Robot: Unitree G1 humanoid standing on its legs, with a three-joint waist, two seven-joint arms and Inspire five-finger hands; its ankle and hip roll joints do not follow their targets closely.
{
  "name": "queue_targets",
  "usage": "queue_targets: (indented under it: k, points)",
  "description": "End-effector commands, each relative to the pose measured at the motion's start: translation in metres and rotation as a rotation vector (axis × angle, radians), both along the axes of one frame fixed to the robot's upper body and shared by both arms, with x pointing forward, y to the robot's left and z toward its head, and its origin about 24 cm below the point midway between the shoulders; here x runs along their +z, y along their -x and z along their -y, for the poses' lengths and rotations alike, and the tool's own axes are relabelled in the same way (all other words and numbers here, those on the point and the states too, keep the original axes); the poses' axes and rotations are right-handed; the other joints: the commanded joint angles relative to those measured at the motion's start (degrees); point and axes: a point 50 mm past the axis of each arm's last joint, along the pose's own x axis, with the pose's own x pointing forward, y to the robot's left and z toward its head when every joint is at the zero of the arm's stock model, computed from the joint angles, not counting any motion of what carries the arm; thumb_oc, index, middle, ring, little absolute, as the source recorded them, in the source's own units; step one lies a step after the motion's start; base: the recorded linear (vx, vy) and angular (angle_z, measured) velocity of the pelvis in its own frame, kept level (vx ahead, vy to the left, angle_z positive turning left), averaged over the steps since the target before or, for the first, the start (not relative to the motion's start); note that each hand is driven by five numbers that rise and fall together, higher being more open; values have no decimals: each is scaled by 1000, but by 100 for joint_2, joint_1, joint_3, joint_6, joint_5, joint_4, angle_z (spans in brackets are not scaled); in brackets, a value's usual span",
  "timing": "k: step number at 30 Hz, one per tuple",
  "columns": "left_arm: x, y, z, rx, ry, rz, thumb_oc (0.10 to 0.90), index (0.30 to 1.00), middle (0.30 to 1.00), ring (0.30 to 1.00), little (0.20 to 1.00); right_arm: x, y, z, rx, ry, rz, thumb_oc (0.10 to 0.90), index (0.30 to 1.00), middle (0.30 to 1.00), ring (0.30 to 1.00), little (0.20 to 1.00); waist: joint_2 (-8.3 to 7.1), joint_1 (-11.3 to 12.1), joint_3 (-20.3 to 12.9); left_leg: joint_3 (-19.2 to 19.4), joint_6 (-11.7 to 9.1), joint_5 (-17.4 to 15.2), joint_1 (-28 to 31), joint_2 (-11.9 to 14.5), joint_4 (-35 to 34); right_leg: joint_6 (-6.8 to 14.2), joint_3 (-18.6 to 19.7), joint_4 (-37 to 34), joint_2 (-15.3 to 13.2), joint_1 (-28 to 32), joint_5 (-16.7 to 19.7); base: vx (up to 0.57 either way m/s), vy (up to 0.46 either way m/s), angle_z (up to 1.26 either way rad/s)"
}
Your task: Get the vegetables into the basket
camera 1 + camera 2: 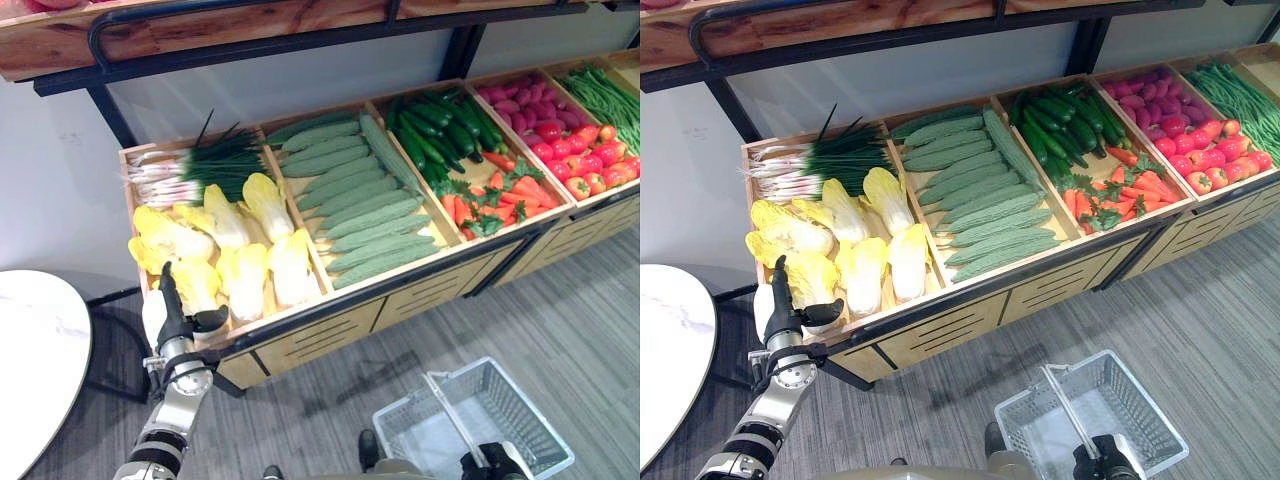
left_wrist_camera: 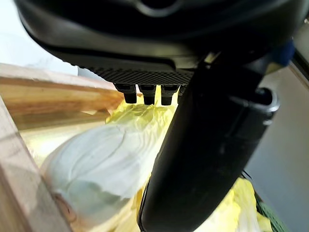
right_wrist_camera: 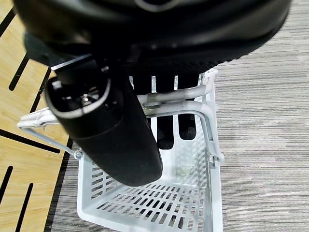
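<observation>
Several yellow-white cabbages (image 1: pixel 245 270) lie in the leftmost bin of a wooden produce stand (image 1: pixel 330 325). My left hand (image 1: pixel 172 310) is at that bin's front left corner, open, with straight fingers (image 2: pixel 145 94) pointing over a pale cabbage (image 2: pixel 96 164) and the thumb (image 2: pixel 207 145) standing apart. It holds nothing. A white plastic basket (image 1: pixel 525 410) hangs empty above the floor at the lower right. My right hand (image 1: pixel 1102 462) is shut on the basket's handle (image 3: pixel 178 104), fingers curled round the white bars.
Spring onions (image 1: pixel 190 165) lie behind the cabbages. To the right are pale green gourds (image 1: pixel 365 200), dark cucumbers (image 1: pixel 440 130), carrots (image 1: pixel 500 195), tomatoes (image 1: pixel 585 160) and green beans (image 1: pixel 605 95). A round white table (image 1: pixel 30 350) stands at the left. A black-railed upper shelf (image 1: pixel 250 40) overhangs the bins.
</observation>
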Motion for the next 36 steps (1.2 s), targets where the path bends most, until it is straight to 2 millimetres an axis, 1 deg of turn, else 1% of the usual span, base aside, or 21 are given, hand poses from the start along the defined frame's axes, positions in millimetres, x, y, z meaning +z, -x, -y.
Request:
queue_targets:
  k: [1,3,5,6,8,12,14,17,18,19,21,22,23,26,27,28,29,30,31,32,36]
  points:
    - [56,-29,-13,19,-128,256,900,1000,1000,1000,1000,1,-7,-1,59,36,26,400,300,300,300,300,-295,-1,-281,-232,-198,-229,-24,177,1,484,-119,21,-454,111,-14,0,0,0]
    - [56,-29,-12,21,-126,256,900,1000,1000,1000,1000,1,-6,-2,56,36,25,400,300,300,300,300,-293,3,-279,-240,-197,-228,-23,178,1,484,-125,21,-457,114,-11,0,0,0]
    - [42,-25,-8,9,-91,192,900,1000,1000,1000,1000,1,-7,-1,53,39,19,400,300,300,300,300,-283,9,-286,-243,-192,-226,-18,177,1,479,-138,21,-466,138,-19,0,0,0]
    - [42,-25,-8,8,-91,192,900,1000,1000,1000,1000,1,-7,-1,53,39,19,400,300,300,300,300,-282,10,-286,-244,-192,-226,-18,177,1,479,-139,21,-466,139,-20,0,0,0]
    - [29,-22,-5,-8,-68,125,900,1000,1000,1000,1000,1,-8,-2,58,37,22,400,300,300,300,300,-275,-1,-291,-243,-187,-229,-11,171,1,477,-140,21,-465,145,-19,0,0,0]
    - [16,-19,-1,-57,-67,42,900,1000,1000,1000,1000,2,-10,-1,60,40,24,400,300,300,300,300,-262,-13,-282,-229,-181,-236,-11,160,1,476,-141,21,-464,141,-9,0,0,0]
    - [5,-17,4,-86,-55,-23,900,1000,1000,1000,1000,1,-10,-2,65,37,19,400,300,300,300,300,-262,-27,-273,-219,-173,-238,-8,155,1,476,-116,21,-459,126,0,0,0,0]
    - [-11,-15,8,-45,68,-70,900,1000,1000,1000,1000,0,-10,-2,81,40,0,400,300,300,300,300,-262,-73,-269,-172,-167,-237,0,150,1,469,-74,21,-451,98,22,10,6,-6]
    - [-11,-16,11,-51,83,-74,759,802,802,802,802,1,-9,-2,82,41,-4,400,300,300,300,300,-256,-83,-267,-165,-167,-238,1,150,1,470,-62,21,-449,91,26,11,14,-9]
    - [-17,-14,11,-33,131,-95,678,690,690,690,690,1,-11,-2,94,41,-6,400,300,300,300,300,-253,-111,-273,-148,-166,-238,4,152,1,468,-47,21,-445,79,33,10,13,-7]
    - [-18,-17,15,-29,171,-91,576,547,547,547,547,1,-12,-2,100,43,-10,400,300,300,300,300,-248,-129,-272,-131,-167,-243,11,152,1,469,-26,21,-442,73,44,9,9,-10]
    - [-19,-17,16,-25,192,-97,461,385,385,385,385,1,-13,-2,104,43,-9,400,300,300,300,300,-242,-133,-271,-118,-167,-244,16,152,1,469,-25,21,-442,73,48,11,14,-11]
    - [-22,-18,16,-6,239,-102,400,300,300,300,300,2,-17,-3,118,42,-5,400,300,300,300,300,-228,-158,-273,-91,-171,-244,37,153,1,467,0,21,-428,69,52,14,13,-7]
    - [-20,-21,16,26,278,-74,400,300,300,300,300,2,-18,-3,134,42,-4,400,300,300,300,300,-221,-186,-300,-69,-175,-257,68,149,1,467,26,21,-416,82,50,23,9,-5]
    - [-13,-26,16,31,278,-29,400,300,300,300,300,2,-18,-3,136,46,-5,400,300,300,300,300,-219,-182,-308,-73,-175,-259,76,155,1,466,18,21,-417,87,44,0,0,0]
    - [10,-36,15,22,236,83,400,300,300,300,300,1,-17,-4,130,46,-3,400,300,300,300,300,-234,-157,-315,-87,-176,-264,81,159,1,464,10,21,-411,105,32,0,0,0]
    - [10,-35,15,23,235,83,400,300,300,300,300,1,-17,-4,130,46,-4,400,300,300,300,300,-235,-158,-314,-87,-176,-264,83,158,1,464,10,21,-411,107,32,0,0,0]
    - [27,-40,14,13,201,158,400,300,300,300,300,1,-16,-5,128,43,-1,400,300,300,300,300,-243,-148,-315,-95,-179,-264,83,162,1,466,2,21,-413,115,28,0,0,0]
    - [27,-40,14,14,201,158,400,300,300,300,300,1,-16,-5,129,43,-1,400,300,300,300,300,-243,-149,-315,-96,-179,-264,84,162,1,466,1,21,-413,116,28,0,0,0]
    - [51,-46,13,-14,127,257,400,300,300,300,300,1,-13,-5,123,38,5,400,300,300,300,300,-258,-117,-311,-119,-182,-265,76,167,1,466,-18,21,-413,125,19,0,0,0]
    - [102,-47,12,-58,-36,462,400,300,300,300,300,0,-8,-7,117,26,2,400,300,300,300,300,-301,-52,-304,-180,-182,-282,76,166,1,475,-70,21,-428,164,-4,-2,-1,1]
